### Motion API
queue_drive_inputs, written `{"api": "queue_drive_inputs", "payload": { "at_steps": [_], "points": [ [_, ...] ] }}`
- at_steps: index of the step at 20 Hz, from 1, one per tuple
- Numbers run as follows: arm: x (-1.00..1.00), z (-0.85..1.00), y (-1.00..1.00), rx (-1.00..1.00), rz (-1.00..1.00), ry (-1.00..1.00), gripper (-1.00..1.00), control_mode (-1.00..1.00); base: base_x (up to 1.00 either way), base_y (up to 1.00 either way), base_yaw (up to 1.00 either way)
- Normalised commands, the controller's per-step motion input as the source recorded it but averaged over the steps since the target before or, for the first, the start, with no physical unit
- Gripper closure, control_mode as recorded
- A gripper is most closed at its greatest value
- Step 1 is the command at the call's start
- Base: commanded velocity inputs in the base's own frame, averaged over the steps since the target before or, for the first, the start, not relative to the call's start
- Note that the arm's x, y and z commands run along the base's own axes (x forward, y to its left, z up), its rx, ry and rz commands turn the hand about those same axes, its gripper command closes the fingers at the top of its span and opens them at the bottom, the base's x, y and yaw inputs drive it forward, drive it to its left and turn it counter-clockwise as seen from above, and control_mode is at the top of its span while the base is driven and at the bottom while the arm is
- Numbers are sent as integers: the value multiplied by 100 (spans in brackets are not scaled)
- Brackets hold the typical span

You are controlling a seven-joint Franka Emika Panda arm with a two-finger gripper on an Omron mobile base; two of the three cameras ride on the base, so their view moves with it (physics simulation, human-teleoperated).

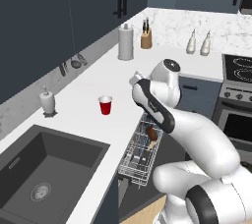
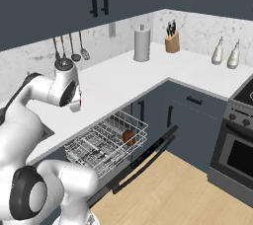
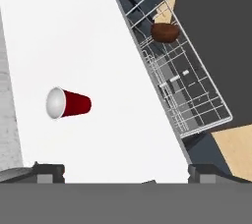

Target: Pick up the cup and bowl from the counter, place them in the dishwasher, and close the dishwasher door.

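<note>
The red cup [image 1: 106, 105] stands upright on the white counter [image 1: 88, 85]; from above it shows its white inside [image 3: 68, 103]. The dark brown bowl [image 3: 164, 32] lies in the pulled-out wire rack [image 3: 197, 95] of the dishwasher, near the rack's far end [image 2: 129, 137]. The dishwasher door [image 2: 148, 157] hangs open below the rack. My gripper [image 3: 127, 171] hovers above the counter edge, between the cup and the rack, looking down. Its fingertips [image 3: 49, 171] stand wide apart and open, with nothing between them.
A dark sink [image 1: 44, 169] and a soap dispenser [image 1: 47, 101] lie left of the cup. At the back stand a paper towel roll [image 1: 126, 42], a knife block [image 1: 146, 39] and two bottles [image 1: 198, 43]. A steel oven [image 1: 238, 115] is on the right.
</note>
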Motion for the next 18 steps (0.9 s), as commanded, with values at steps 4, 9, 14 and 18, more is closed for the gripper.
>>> {"api": "queue_drive_inputs", "payload": {
  "at_steps": [4,9,14,18],
  "points": [
    [16,-22,19,-4,12,-21,-100,-100,0,0,0],
    [53,-36,23,0,11,-1,-100,-100,0,0,0],
    [83,-10,26,0,9,2,-100,-100,0,0,0],
    [74,0,29,-4,7,9,-100,-100,0,0,0]
  ]
}}
